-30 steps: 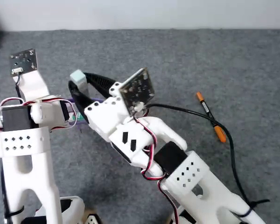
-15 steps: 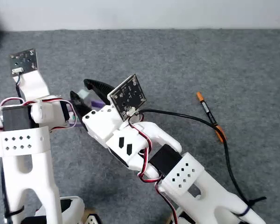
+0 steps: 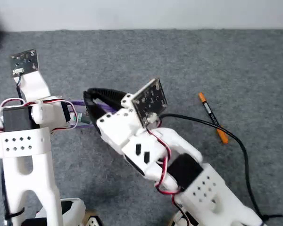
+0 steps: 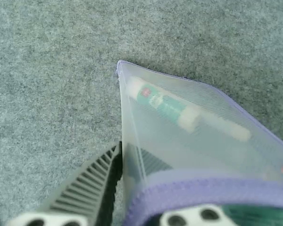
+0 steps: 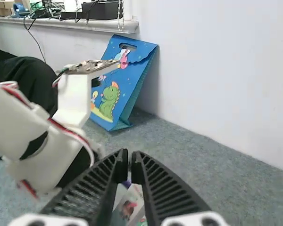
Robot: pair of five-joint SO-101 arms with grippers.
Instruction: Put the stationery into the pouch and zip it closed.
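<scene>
The worktop (image 3: 236,61) is covered in grey, matt carpet-like cloth with a rough, fuzzy nap. The see-through frosted plastic pouch (image 4: 179,141) has a finely ribbed, slightly shiny skin and a purple woven cloth zip band. The left hand (image 4: 132,202) and right hand (image 5: 129,162) are matt black ridged plastic, mounted on smooth white plastic. The orange-and-black pen (image 3: 208,109) looks like smooth plastic.

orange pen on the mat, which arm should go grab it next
Right. The left gripper is clamped on the pouch, while the right gripper holds nothing, and the orange pen lies out on that arm's side.
</scene>
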